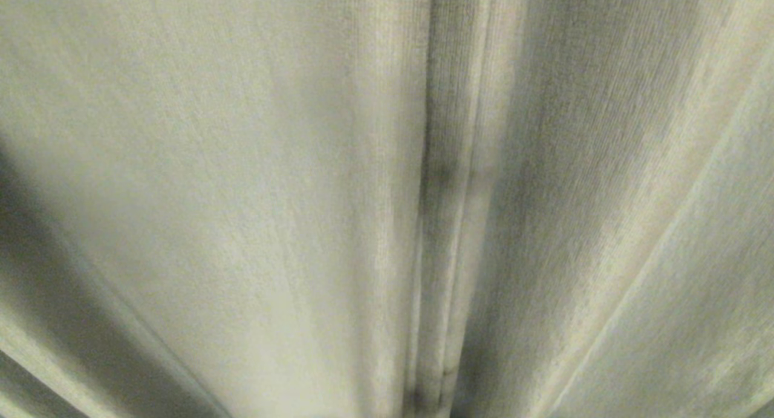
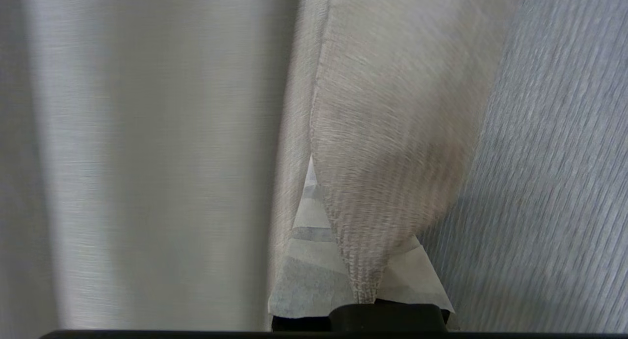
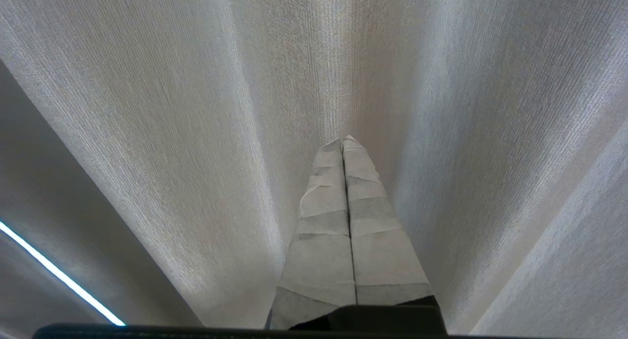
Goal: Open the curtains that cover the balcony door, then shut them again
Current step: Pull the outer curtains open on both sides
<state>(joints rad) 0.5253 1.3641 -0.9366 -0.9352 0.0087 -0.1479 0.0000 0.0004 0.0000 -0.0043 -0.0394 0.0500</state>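
Pale beige-grey curtains [image 1: 242, 194] fill the head view in close pleats — no writing is visible. The left gripper [image 2: 343, 201] pinches a fold of curtain fabric; the right gripper [image 3: 343, 143] is closed, empty, its tip near the cloth.

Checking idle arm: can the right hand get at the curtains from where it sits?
Probably yes. The right hand, shut and empty, points straight at the curtains with nothing between; the left hand already pinches a fold.

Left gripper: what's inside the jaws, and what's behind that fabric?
The left gripper is shut on a pinched fold of the beige curtains. More curtain folds hang behind it; anything beyond is covered.
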